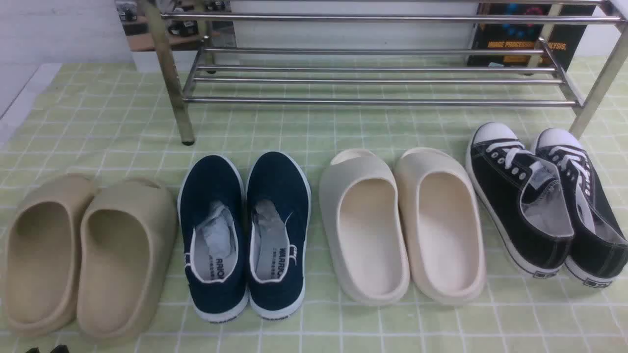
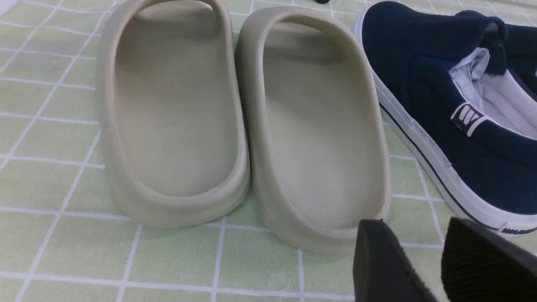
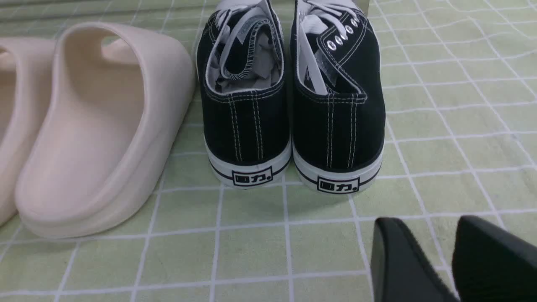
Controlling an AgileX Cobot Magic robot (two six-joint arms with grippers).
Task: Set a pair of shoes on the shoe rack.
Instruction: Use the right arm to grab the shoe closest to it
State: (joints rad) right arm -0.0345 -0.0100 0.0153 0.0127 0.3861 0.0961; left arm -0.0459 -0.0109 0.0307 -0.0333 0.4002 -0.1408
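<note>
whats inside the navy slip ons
Each navy slip-on holds crumpled pale paper pushed toward the toe, above a white insole with dark printed lettering. How far the paper reaches into the toe is hidden by the upper.

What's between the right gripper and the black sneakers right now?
Only bare green checked cloth. The right wrist view shows nothing else between the right gripper and the heels of the black sneakers.

left gripper [image 2: 413, 235]: jaws parted, clear gap between them, gripping nothing | right gripper [image 3: 426, 233]: jaws parted alike, gripping nothing, no contact ahead of its tips | pose: both aimed forward and slightly down (arms themselves out of sight; only the left gripper's dark tips reach the front view's lower edge)
</note>
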